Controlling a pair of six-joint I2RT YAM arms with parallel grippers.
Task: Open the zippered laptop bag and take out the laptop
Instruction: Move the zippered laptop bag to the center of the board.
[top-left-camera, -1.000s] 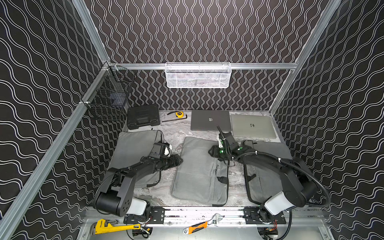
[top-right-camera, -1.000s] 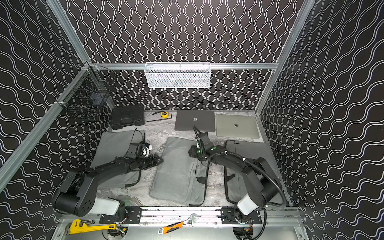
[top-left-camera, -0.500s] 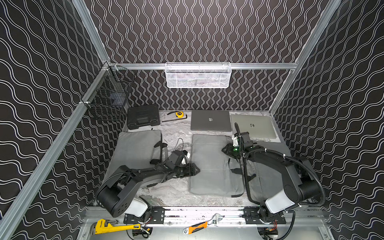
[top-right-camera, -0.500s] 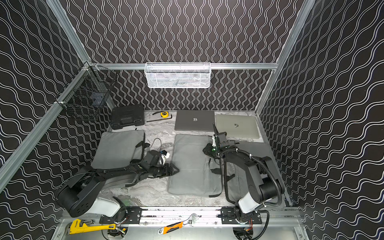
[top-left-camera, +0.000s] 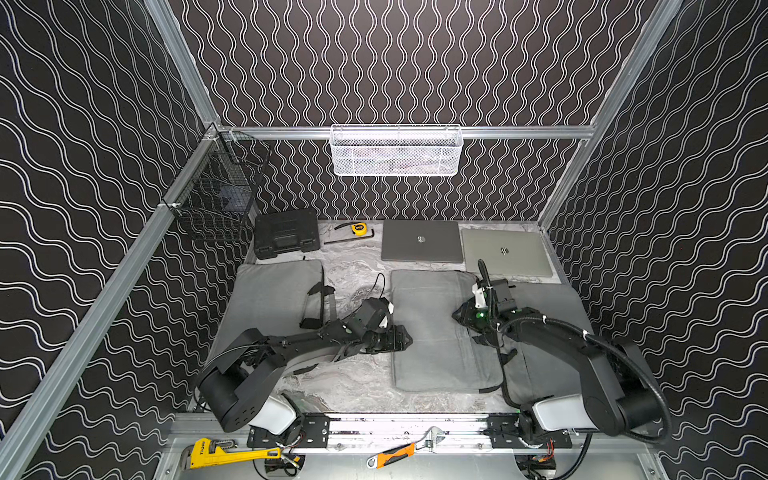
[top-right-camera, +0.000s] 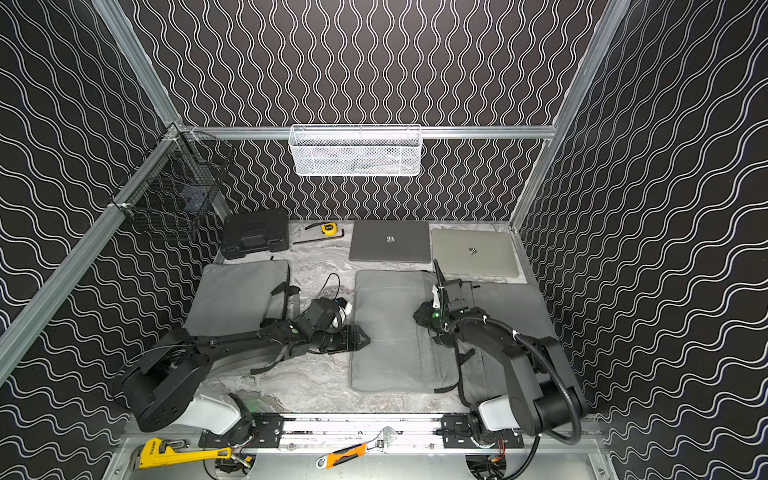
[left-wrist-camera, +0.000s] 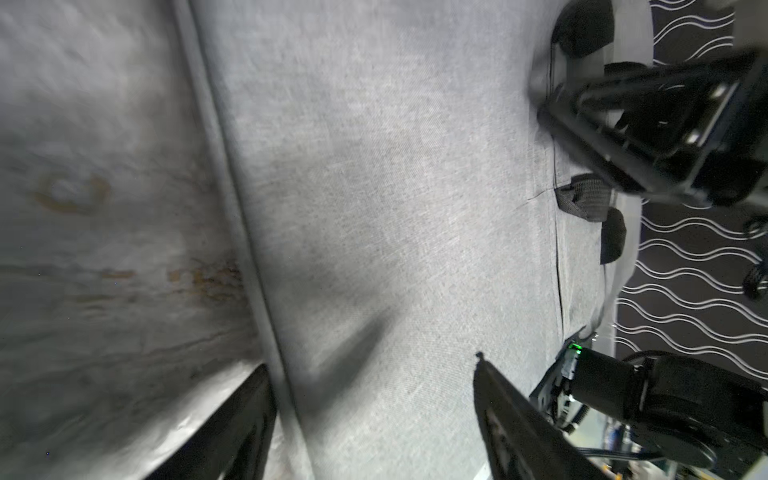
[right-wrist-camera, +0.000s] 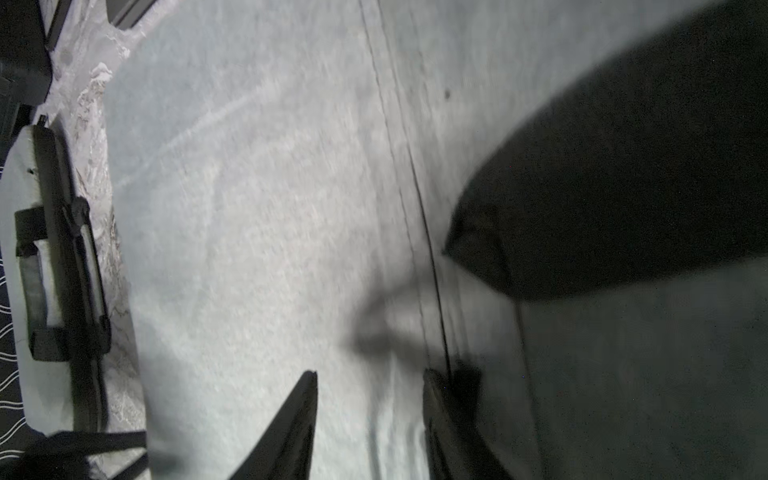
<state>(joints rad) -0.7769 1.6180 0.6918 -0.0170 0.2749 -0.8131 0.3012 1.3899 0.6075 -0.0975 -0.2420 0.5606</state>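
The grey zippered laptop bag (top-left-camera: 432, 332) (top-right-camera: 390, 332) lies flat and shut at the table's middle; the laptop is hidden. My left gripper (top-left-camera: 405, 343) (left-wrist-camera: 374, 374) is open and low at the bag's left edge, and that edge seam (left-wrist-camera: 249, 266) runs between its fingers. My right gripper (top-left-camera: 461, 324) (right-wrist-camera: 372, 378) is over the bag's right side. Its jaws stand apart on the fabric, one fingertip beside the dark zipper line (right-wrist-camera: 428, 232). The left wrist view also shows the zipper line (left-wrist-camera: 557, 249) and a black handle strap (left-wrist-camera: 582, 199).
Two more grey bags lie at the left (top-left-camera: 274, 299) and right (top-left-camera: 548, 332). At the back lie a dark notebook computer (top-left-camera: 422, 247), a silver one (top-left-camera: 505, 253), a black case (top-left-camera: 286, 235) and a tape measure (top-left-camera: 358, 227). Wrenches (top-left-camera: 224, 455) lie on the front rail.
The middle bag has slid to the right and turned square to the table. My left gripper followed it right to its left edge. My right gripper moved right and slightly toward the front with it.
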